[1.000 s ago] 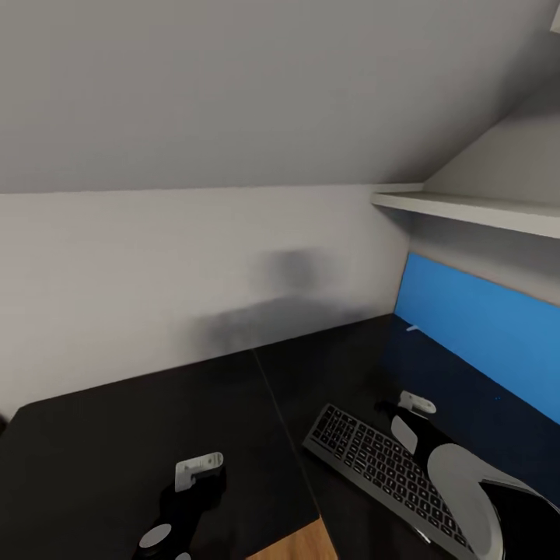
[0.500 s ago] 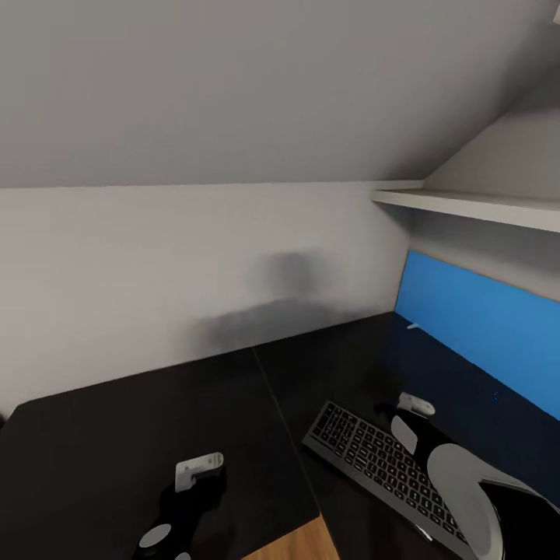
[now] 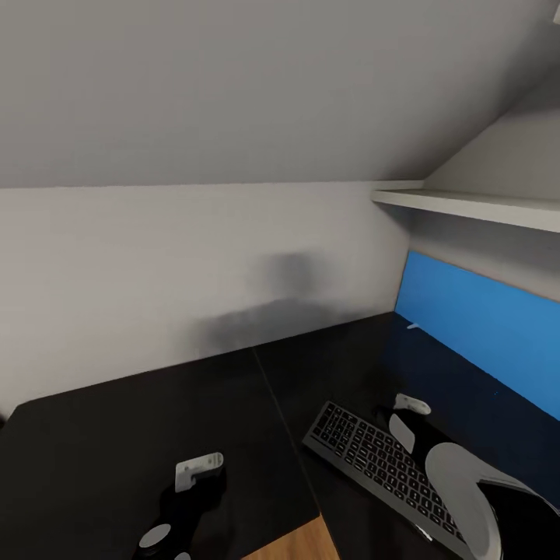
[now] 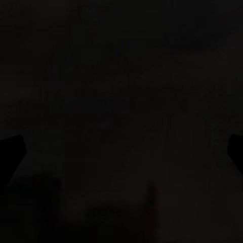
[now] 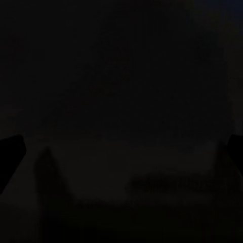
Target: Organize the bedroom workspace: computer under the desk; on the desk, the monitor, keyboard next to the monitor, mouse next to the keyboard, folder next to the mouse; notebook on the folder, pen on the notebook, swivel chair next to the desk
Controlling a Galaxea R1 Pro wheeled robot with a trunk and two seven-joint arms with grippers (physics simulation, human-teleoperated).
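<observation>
A dark keyboard (image 3: pixel 364 457) lies slantwise on the black desk (image 3: pixel 117 435) at the lower right. My right gripper (image 3: pixel 406 406) hangs low over the keyboard's far right end, its black fingers hard to pick out against the desk. My left gripper (image 3: pixel 201 468) hovers over bare desk at the lower left, well apart from the keyboard. Both wrist views are nearly black; dark fingertips (image 4: pixel 11 152) (image 5: pixel 11 152) stand at the opposite edges of each, wide apart with nothing between them. Monitor, mouse, folder, notebook, pen, computer and chair are out of view.
A blue panel (image 3: pixel 482 327) rises along the desk's right side under a white shelf (image 3: pixel 467 208). A white wall (image 3: pixel 155 264) and sloped ceiling close off the back. A wedge of wooden floor (image 3: pixel 299 544) shows at the desk's near edge.
My right arm has crept slightly leftward over the keyboard's end. The view shifted a touch early on. Keyboard and left arm stay put.
</observation>
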